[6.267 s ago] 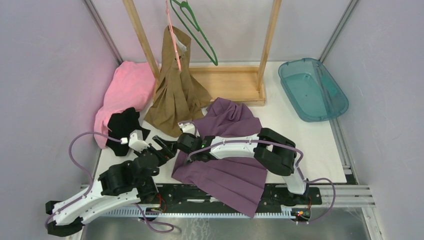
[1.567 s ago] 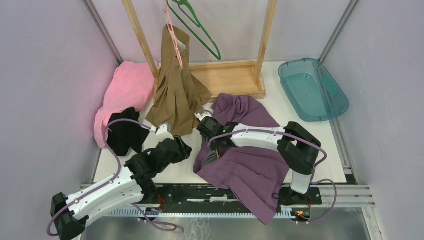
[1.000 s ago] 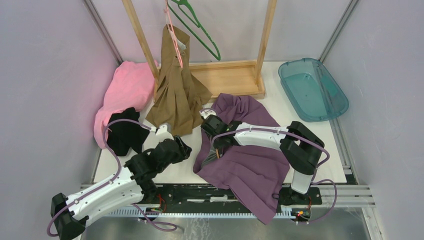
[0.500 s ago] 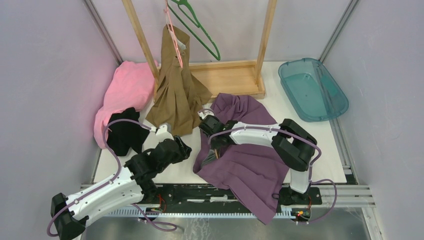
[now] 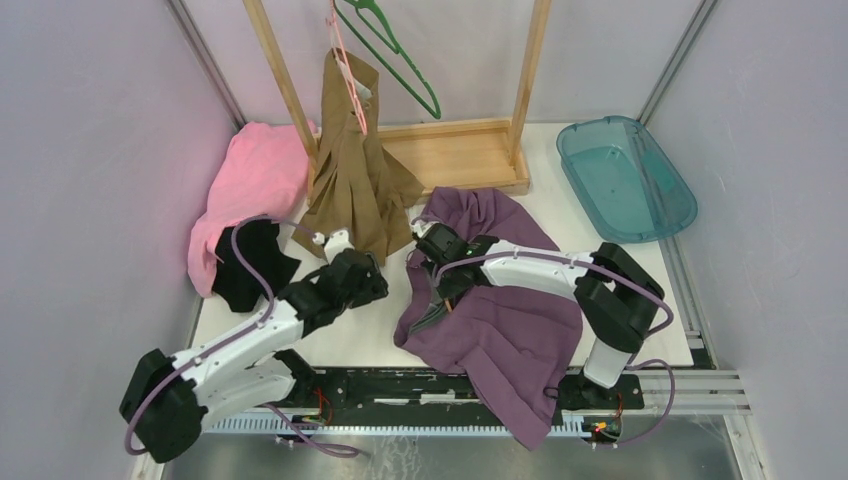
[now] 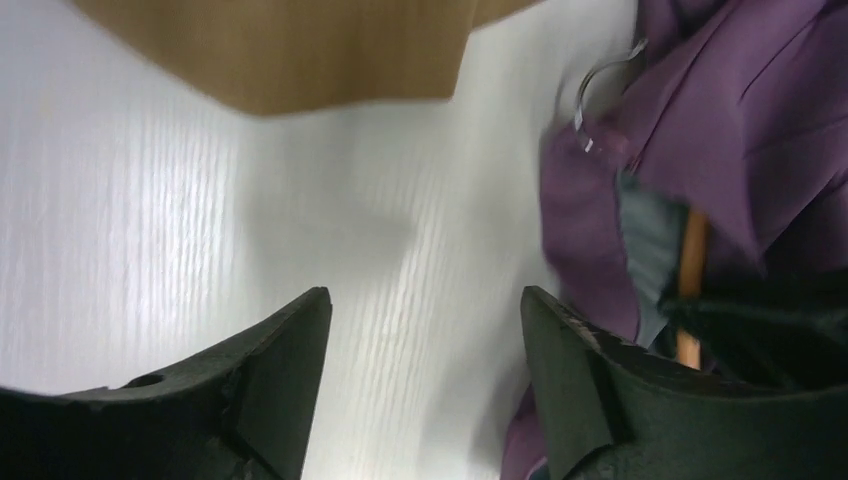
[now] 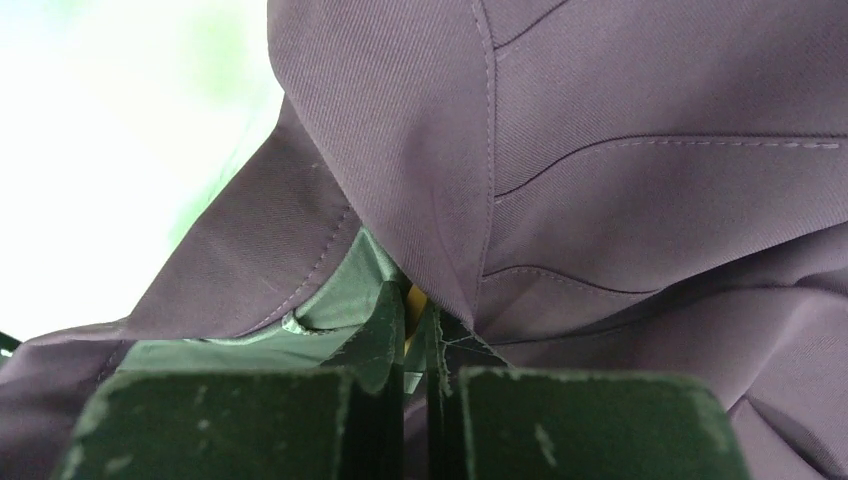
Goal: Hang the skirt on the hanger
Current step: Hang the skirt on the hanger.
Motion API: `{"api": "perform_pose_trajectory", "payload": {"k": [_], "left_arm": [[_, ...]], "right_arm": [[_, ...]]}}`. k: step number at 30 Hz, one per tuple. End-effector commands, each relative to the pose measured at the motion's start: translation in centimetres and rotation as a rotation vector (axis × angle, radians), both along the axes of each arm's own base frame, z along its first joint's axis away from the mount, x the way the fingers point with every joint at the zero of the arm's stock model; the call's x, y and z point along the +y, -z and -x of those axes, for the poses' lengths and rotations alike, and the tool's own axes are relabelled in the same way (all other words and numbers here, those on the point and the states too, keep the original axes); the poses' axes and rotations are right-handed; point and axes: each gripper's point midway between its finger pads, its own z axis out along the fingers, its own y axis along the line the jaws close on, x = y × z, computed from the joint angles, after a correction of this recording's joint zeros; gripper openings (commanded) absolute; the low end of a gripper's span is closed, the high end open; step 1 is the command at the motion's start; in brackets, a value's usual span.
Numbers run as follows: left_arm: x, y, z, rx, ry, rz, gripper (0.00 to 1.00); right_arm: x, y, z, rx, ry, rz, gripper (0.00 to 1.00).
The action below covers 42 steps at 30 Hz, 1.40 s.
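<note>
The left wrist view shows the wooden hanger [image 6: 690,262] inside the crumpled purple skirt [image 5: 500,330], with the right gripper [image 7: 412,300] jaws clamped tight on it. The left gripper [image 6: 425,300] jaws are empty and have drawn closer together over the white table [image 6: 150,250].

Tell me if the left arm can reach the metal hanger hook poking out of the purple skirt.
Probably yes. The left gripper is open over bare table, and the hook lies uncovered just ahead, beside the purple skirt. The right gripper, shut on that skirt, sits close by.

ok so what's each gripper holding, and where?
Right gripper is pinched shut on the purple skirt at a folded edge by its grey lining; left gripper is open, holding nothing.
</note>
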Motion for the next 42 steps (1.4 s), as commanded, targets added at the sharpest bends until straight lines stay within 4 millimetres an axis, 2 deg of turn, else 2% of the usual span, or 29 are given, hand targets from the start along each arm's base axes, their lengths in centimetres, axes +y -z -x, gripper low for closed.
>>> {"api": "perform_pose_trajectory", "payload": {"k": [1,5,9,12,17,23,27,30,34,38,42], "left_arm": [[-3.3,-4.9,-5.8,-0.153,0.103,0.103,0.81],[-6.2,-6.3,-8.4,-0.209,0.216,0.144,0.92],[-9.8,-7.1,-7.8,-0.220,0.382,0.262,0.94],[-10.6,-6.5,-7.0,-0.187,0.440,0.291,0.95],[-9.4,-2.8,-6.7,-0.077,0.389,0.210,0.96],[-8.9,-0.8,-7.2,-0.044,0.342,0.179,0.96],[-7.9,-0.8,-8.8,-0.065,0.278,0.114,0.97],[-6.3,-0.9,-10.0,-0.075,0.195,0.064,0.98],[-4.4,-1.0,-11.6,-0.092,0.081,0.085,0.99],[-4.8,-0.7,-12.9,-0.076,0.061,0.106,0.98],[-5.8,-1.4,-13.8,-0.097,0.072,0.143,0.96]], "right_arm": [[0.5,-2.1,-0.4,-0.086,-0.126,-0.061,0.01],[0.3,-1.7,0.6,-0.071,-0.138,-0.098,0.01],[0.0,-1.8,1.2,-0.067,-0.150,-0.120,0.01],[0.1,-2.2,1.6,-0.068,-0.173,-0.144,0.01],[0.1,-2.7,3.0,-0.052,-0.231,-0.188,0.01],[-1.7,-3.5,4.6,-0.048,-0.249,-0.204,0.01],[-2.6,-4.5,5.7,-0.049,-0.270,-0.221,0.01],[-3.3,-5.4,6.3,-0.056,-0.279,-0.234,0.01],[-4.0,-5.5,6.9,-0.051,-0.283,-0.234,0.01],[-4.3,-5.3,7.4,-0.040,-0.284,-0.246,0.01],[-4.6,-5.2,7.9,-0.030,-0.288,-0.247,0.01]]}}
